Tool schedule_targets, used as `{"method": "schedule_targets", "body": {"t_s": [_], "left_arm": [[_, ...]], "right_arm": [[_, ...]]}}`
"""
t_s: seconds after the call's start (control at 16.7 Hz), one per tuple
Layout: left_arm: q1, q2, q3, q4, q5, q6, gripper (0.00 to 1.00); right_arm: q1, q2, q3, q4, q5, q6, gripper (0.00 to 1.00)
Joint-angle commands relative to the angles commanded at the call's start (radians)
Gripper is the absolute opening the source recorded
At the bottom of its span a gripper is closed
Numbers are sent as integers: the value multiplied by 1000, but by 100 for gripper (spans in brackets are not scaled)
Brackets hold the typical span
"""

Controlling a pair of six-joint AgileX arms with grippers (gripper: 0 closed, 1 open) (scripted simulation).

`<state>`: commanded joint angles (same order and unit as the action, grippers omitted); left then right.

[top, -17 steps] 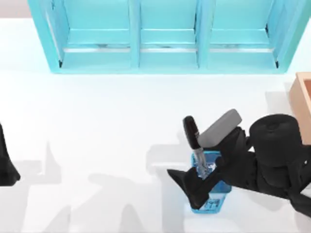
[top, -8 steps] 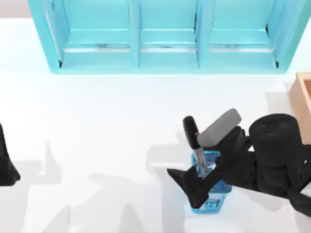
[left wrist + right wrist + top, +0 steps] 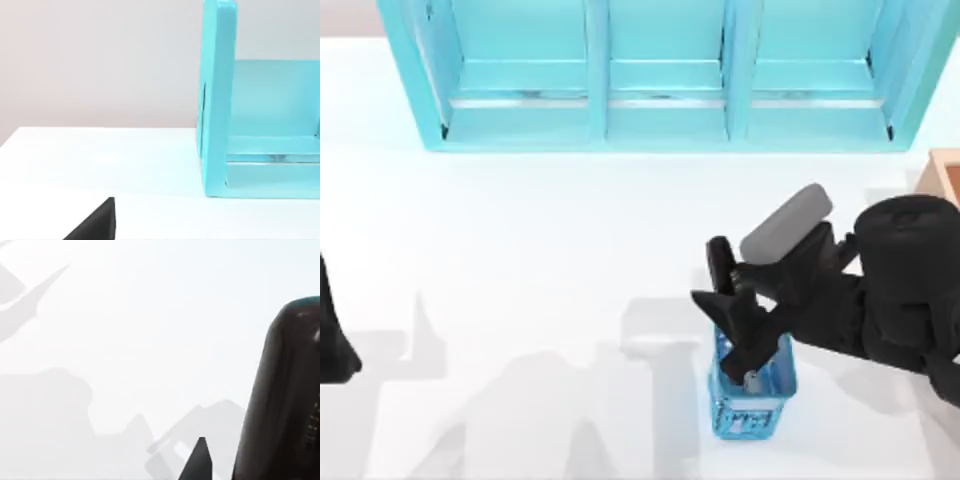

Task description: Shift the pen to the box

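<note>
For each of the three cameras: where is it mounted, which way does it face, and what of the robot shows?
Top view: above the table, looking down on the cyan shelf, blue basket, box edge; right claw on the pen, left arm parked at the left edge.
Left wrist view: on the left wrist, facing the shelf's end wall; a dark claw tip shows.
Right wrist view: on the right wrist, facing the table; the pen's black cap looms close.
Shared: top and left wrist views both show the shelf.
</note>
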<state>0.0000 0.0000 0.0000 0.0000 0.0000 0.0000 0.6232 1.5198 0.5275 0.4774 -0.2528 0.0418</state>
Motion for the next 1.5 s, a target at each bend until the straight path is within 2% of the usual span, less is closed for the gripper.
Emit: {"method": "schedule_targets", "body": {"t_s": [0.3, 0.54, 0.84, 1.08, 1.38, 1.5], "left_arm": [[0, 0, 0, 0, 0, 0, 100], [0, 0, 0, 0, 0, 0, 100], [0, 0, 0, 0, 0, 0, 100], [0, 0, 0, 0, 0, 0, 100], [0, 0, 0, 0, 0, 0, 100], [0, 0, 0, 0, 0, 0, 100]], "right_arm": [[-168, -135, 100, -261, -155, -147, 0], [-264, -208, 142, -625, -271, -230, 0], [-495, -393, 217, -972, -426, -342, 0], [-591, -487, 288, -1059, -490, -417, 0], [-586, -482, 289, -1061, -488, -414, 0], [-591, -453, 324, -1096, -456, -421, 0]]}}
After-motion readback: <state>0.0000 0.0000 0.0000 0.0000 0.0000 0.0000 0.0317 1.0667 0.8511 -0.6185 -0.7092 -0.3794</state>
